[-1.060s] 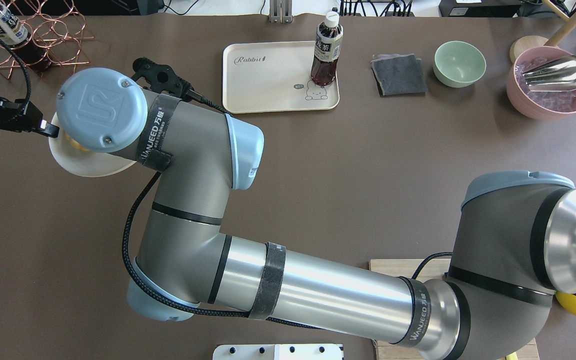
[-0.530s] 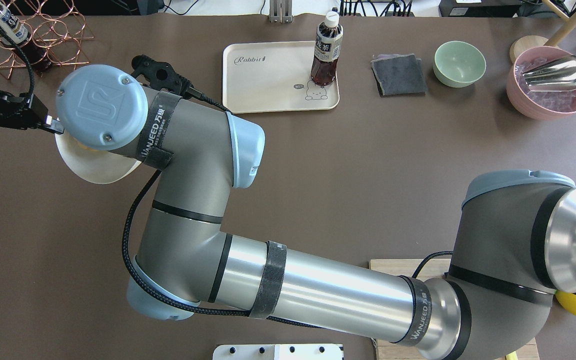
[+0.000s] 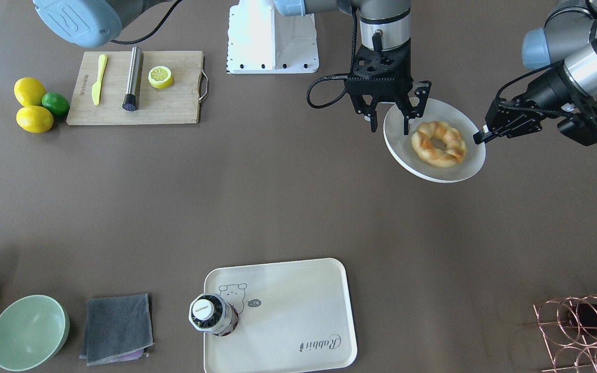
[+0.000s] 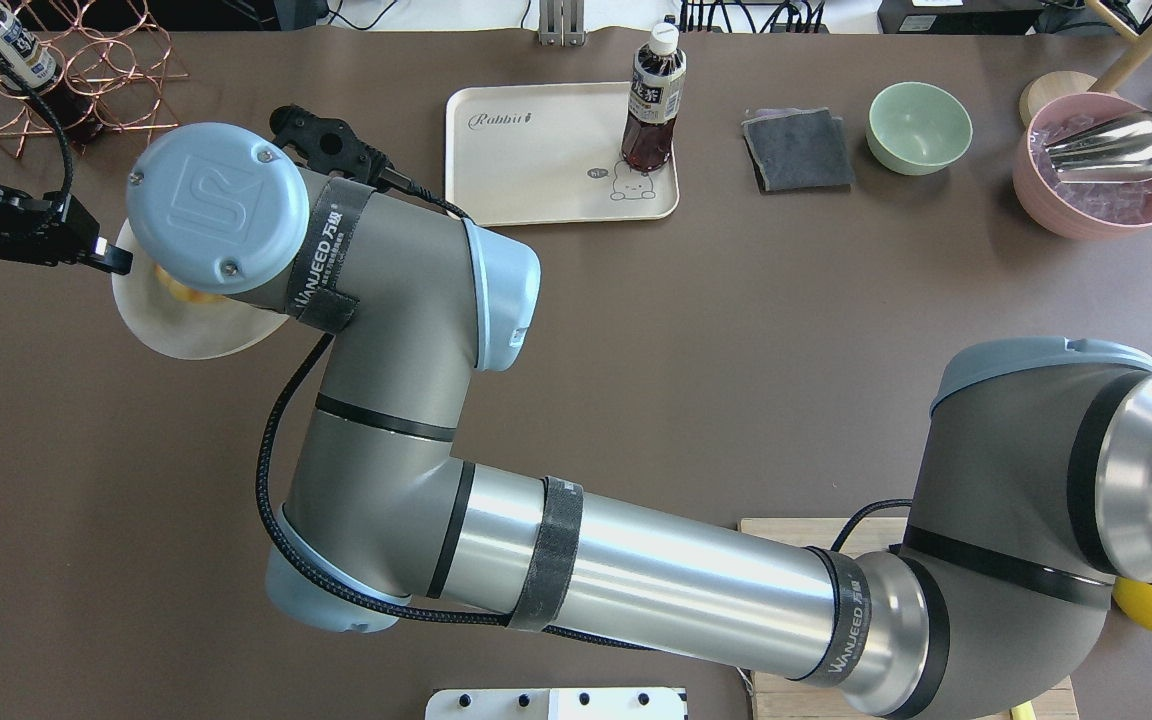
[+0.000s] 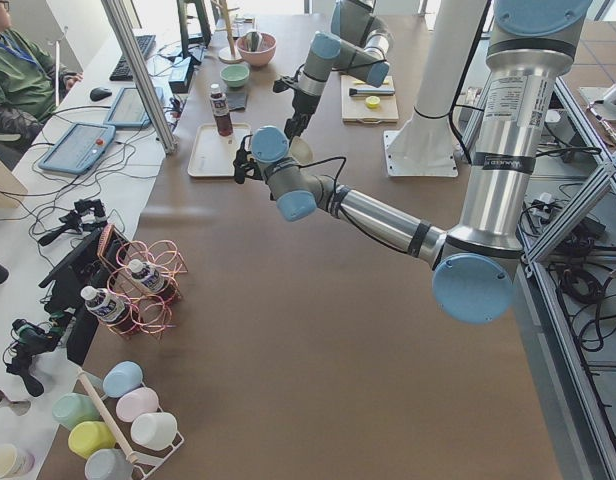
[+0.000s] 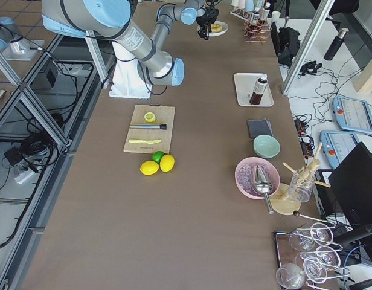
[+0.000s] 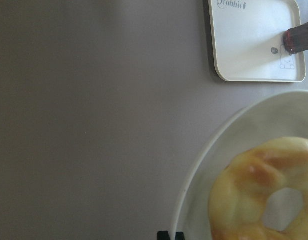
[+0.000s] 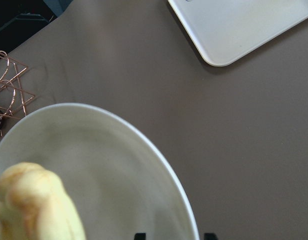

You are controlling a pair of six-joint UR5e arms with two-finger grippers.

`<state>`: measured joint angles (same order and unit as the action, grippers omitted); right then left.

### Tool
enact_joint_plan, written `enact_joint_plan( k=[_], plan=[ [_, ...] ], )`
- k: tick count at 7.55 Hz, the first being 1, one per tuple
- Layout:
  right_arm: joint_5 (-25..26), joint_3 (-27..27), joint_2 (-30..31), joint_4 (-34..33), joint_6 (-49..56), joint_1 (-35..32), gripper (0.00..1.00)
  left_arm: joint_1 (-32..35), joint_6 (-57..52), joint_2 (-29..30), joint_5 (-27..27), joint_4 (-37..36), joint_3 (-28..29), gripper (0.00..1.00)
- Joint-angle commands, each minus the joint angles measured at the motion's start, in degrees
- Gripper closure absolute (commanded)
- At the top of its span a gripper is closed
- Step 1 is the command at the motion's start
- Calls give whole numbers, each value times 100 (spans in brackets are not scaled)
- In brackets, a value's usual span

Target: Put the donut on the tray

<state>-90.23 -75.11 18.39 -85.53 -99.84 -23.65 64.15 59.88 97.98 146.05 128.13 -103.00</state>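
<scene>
From the operators' side, the donut (image 3: 438, 143) lies on a round plate (image 3: 433, 173) at two o'clock held above the counter (image 3: 278, 207), well apart from the tray (image 3: 288, 311) at six. The left end effector (image 3: 481, 137) pinches the plate's rim, narrow. The right end effector (image 3: 389, 123) hangs wide at the opposite edge. By my reckoning grasp, carry and set-down all remain.

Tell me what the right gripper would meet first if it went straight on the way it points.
Probably the plate, near its rim: the right gripper points down, with the rim between its fingertips in the wrist view. The donut lies to one side. Height is unclear.
</scene>
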Motion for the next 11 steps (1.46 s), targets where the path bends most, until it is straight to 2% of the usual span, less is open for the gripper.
enact_joint_plan(
  k=[1, 2, 4, 6, 7, 9, 10, 11],
  plan=[
    [-47, -415, 242, -42, 166, -34, 1, 36, -3, 2, 388, -7, 78, 100],
    [-169, -687, 435, -68, 202, -113, 1, 36, -3, 19, 363, -33, 122, 100],
    [-581, -1267, 875, -77, 395, -358, 1, 36, -3, 395, 328, -43, 586, 100],
    [-1301, -1760, 999, -785, 892, -849, 2, 36, 6, 939, 188, -69, 1209, 100],
    [-1574, -1927, 1304, -1007, 1540, -1139, 1, 27, 67, 1264, -48, -104, 1561, 100],
    [-2372, -2147, 2165, -974, 3042, -1867, 1, -34, 313, 2090, -409, -104, 2447, 100],
    [-2698, -2157, 2482, -965, 3589, -2210, 1, -156, 322, 2424, -898, -95, 2826, 100],
    [-2867, -2227, 2807, -956, 4143, -2484, 1, -244, 383, 2819, -1103, -95, 3273, 100]
  ],
)
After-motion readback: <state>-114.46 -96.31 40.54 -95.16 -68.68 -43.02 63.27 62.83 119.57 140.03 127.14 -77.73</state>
